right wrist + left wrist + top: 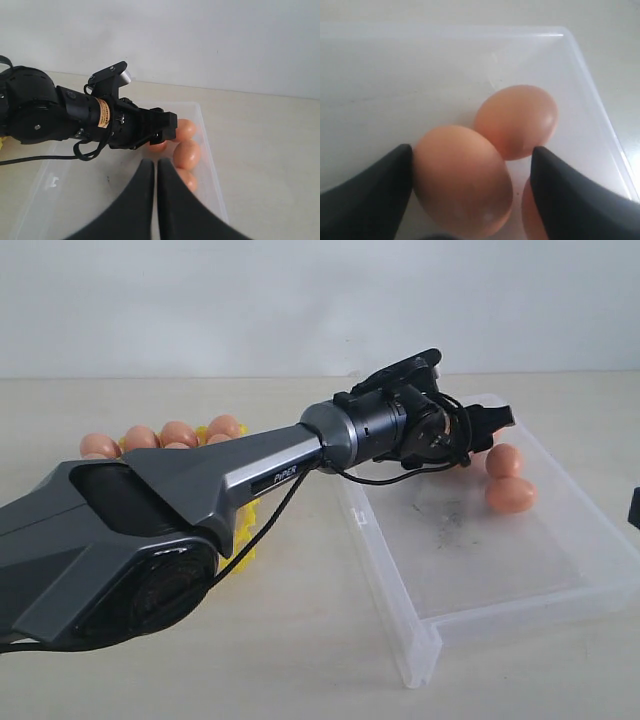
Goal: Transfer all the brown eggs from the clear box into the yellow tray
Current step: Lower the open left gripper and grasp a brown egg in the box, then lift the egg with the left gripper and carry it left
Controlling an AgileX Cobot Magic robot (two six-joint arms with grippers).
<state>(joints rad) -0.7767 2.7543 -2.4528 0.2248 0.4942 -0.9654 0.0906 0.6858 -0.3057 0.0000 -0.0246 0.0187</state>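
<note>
Straddling a brown egg [462, 185] in clear box [395, 85], left gripper [471, 149] wide, maybe touching, right gripper [155, 162] closed

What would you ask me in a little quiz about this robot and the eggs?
1. What colour is the tray that has eggs sitting in it?
2. True or false: the left hand is shut tight.
3. The egg between the left hand's fingers lies: A in the tray, B in the clear box, C on the table.

Key: 1 yellow; 2 false, it is open with a finger on each side of the egg; 3 B.
</note>
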